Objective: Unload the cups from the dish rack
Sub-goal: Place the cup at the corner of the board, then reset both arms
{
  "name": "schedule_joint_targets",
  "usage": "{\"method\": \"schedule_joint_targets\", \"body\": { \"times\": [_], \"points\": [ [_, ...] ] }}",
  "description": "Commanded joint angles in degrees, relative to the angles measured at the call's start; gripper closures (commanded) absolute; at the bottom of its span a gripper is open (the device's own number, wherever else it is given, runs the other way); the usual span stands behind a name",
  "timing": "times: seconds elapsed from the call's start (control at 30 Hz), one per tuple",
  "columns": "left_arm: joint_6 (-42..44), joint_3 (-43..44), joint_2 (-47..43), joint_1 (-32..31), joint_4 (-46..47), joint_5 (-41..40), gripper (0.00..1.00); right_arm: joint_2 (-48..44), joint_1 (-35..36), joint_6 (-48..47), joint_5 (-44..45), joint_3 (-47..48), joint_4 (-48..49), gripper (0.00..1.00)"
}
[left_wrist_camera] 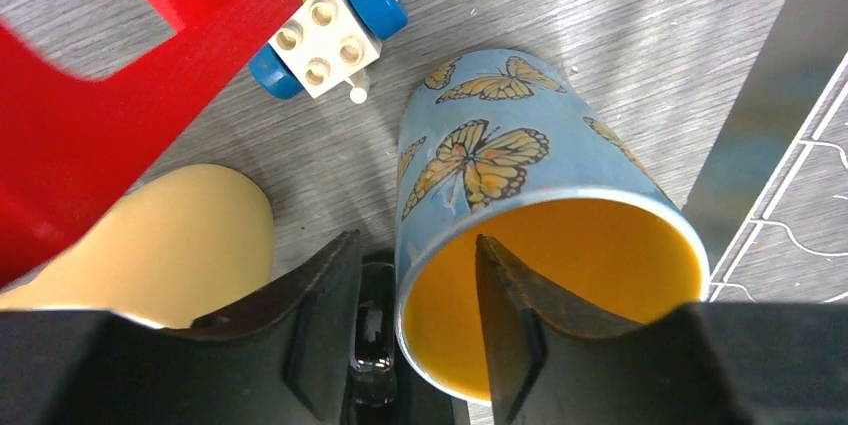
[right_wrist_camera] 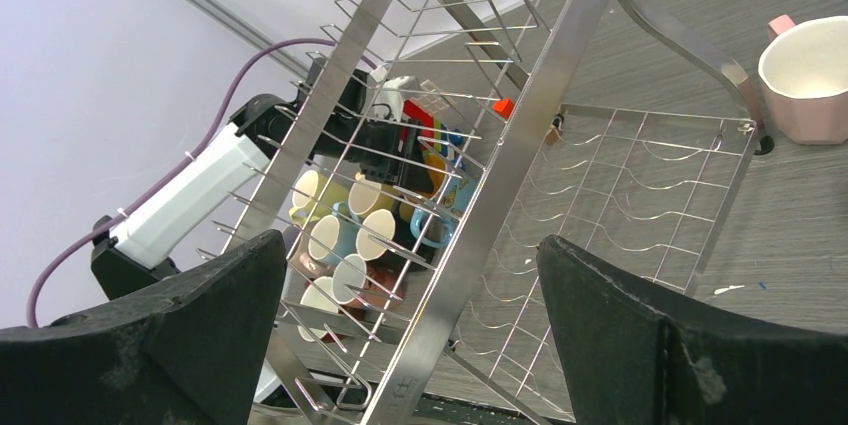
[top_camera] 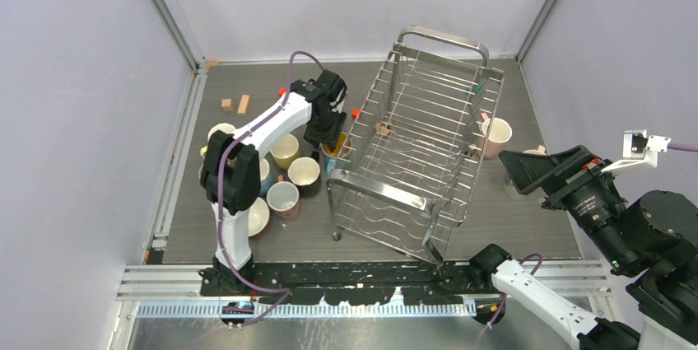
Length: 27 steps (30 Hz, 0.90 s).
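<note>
Left wrist: left pincer point(left_wrist_camera: 415, 245) astride butterfly mug point(left_wrist_camera: 480, 155) rim, seemingly slack (toy car point(left_wrist_camera: 320, 40) near); right pincer point(right_wrist_camera: 410, 245) wide.

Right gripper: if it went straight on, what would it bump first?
Probably the dish rack: its steel bar and wires fill the gap ahead of the open right gripper. How far is unclear.

A lab robot cell. Plain lilac panels point(top_camera: 82, 119) and aluminium framing point(top_camera: 165, 11) enclose a grey counter point(top_camera: 510, 226). A left arm point(top_camera: 247, 132) and a right arm point(top_camera: 535, 292) are bolted at its edge.
</note>
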Motion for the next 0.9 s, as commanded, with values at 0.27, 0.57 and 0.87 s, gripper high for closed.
{"method": "schedule_joint_targets", "body": {
  "times": [0.27,0.57,0.87],
  "points": [
    [0.62,2.31,-13.78,-0.08,-0.83,4.99,0.38,1.15,0.18,-0.08,0.01,-0.38,2.73,0.00],
    [-2.81,8.57,-18.54,3.04,-6.24,7.92,0.01,1.94,0.17,-0.19,-0.17,-0.04,3.32,0.00],
    [-3.78,16.03,-26.99,3.60,-10.08,3.51,0.00,2.75,0.21,-0.79,0.05,0.17,4.72,0.00]
  ]
}}
